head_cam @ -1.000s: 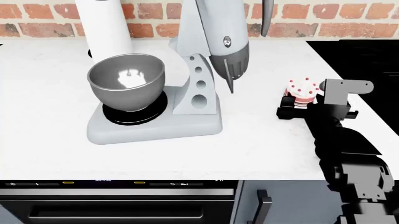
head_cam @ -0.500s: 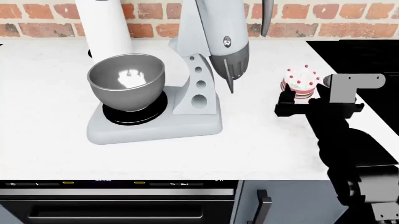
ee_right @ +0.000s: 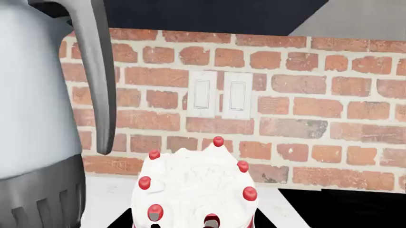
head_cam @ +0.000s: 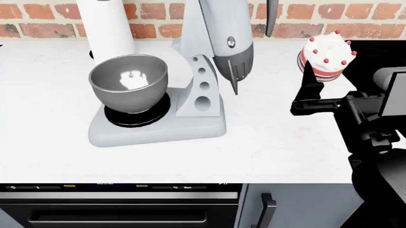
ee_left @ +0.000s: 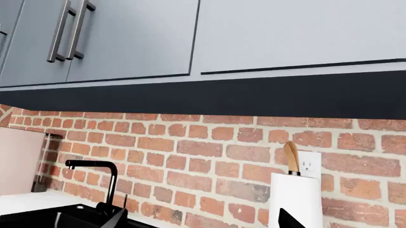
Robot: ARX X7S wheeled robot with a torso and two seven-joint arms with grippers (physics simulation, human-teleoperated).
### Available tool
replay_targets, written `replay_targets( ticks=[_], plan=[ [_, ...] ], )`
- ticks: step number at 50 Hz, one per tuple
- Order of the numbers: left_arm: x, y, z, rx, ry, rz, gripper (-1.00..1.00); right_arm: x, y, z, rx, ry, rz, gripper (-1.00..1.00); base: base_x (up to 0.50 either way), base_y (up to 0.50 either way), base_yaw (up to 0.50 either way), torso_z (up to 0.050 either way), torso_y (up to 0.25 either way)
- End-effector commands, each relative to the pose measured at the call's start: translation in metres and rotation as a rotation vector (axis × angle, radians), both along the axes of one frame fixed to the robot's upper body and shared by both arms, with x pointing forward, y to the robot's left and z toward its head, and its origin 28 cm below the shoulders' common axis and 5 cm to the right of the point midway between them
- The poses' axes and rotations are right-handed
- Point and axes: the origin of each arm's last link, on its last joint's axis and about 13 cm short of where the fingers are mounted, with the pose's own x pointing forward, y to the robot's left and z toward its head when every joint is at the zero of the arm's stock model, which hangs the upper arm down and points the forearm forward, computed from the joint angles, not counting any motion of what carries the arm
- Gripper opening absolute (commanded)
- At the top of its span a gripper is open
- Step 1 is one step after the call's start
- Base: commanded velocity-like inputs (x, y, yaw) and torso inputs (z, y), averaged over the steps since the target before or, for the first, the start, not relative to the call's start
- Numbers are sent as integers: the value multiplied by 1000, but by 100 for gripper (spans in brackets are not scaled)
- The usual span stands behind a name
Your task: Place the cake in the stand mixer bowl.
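Note:
The cake (head_cam: pixel 326 53), white-iced with red dots and pink striped sides, hangs above the counter to the right of the stand mixer (head_cam: pixel 199 71). My right gripper (head_cam: pixel 324 72) is shut on its sides from below. The right wrist view shows the cake (ee_right: pixel 193 187) upright between the black fingers (ee_right: pixel 124 221), with the mixer head (ee_right: pixel 38 95) beside it. The stand mixer bowl (head_cam: pixel 129 80), shiny grey on a black base, sits empty well to the left of the cake. My left gripper (ee_left: pixel 201 223) is open with nothing in it, facing a brick wall; it does not show in the head view.
A white cylinder (head_cam: pixel 111 26) stands behind the bowl. The mixer's tilted head (head_cam: pixel 231 42) lies between cake and bowl. A black cooktop (head_cam: pixel 374 52) is at the right, an oven (head_cam: pixel 127 204) under the counter's front edge. A faucet (ee_left: pixel 95 178) shows in the left wrist view.
My right gripper has lifted the cake off the counter; it has risen and shifted slightly right in the head view. The mixer and bowl have not moved.

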Motion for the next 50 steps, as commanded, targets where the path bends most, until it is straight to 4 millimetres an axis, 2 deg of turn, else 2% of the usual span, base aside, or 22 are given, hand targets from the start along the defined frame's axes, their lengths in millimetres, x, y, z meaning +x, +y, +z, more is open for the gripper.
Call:
replay_targets(
  ticks=[1, 8, 23, 31, 42, 50],
  plan=[
    [1, 0, -2, -2, 6, -3, 100, -41, 18, 15, -66, -92, 71, -100, 0, 0, 0, 0, 0],
    [2, 0, -3, -5, 11, -6, 100, -58, 30, 16, -107, -87, 136, -100, 0, 0, 0, 0, 0],
    [2, 0, -4, -8, 14, -6, 100, -88, 41, 13, -140, -114, 163, -100, 0, 0, 0, 0, 0],
    [2, -1, -4, -8, 15, -8, 100, -93, 46, 10, -142, -110, 201, -100, 0, 0, 0, 0, 0],
    [4, 0, -5, -13, 22, -5, 100, -88, 72, 3, -150, -45, 400, -100, 0, 0, 0, 0, 0],
    [4, 0, -5, -14, 20, -6, 100, -83, 85, 3, -187, -34, 478, -100, 0, 0, 0, 0, 0]
  ],
)
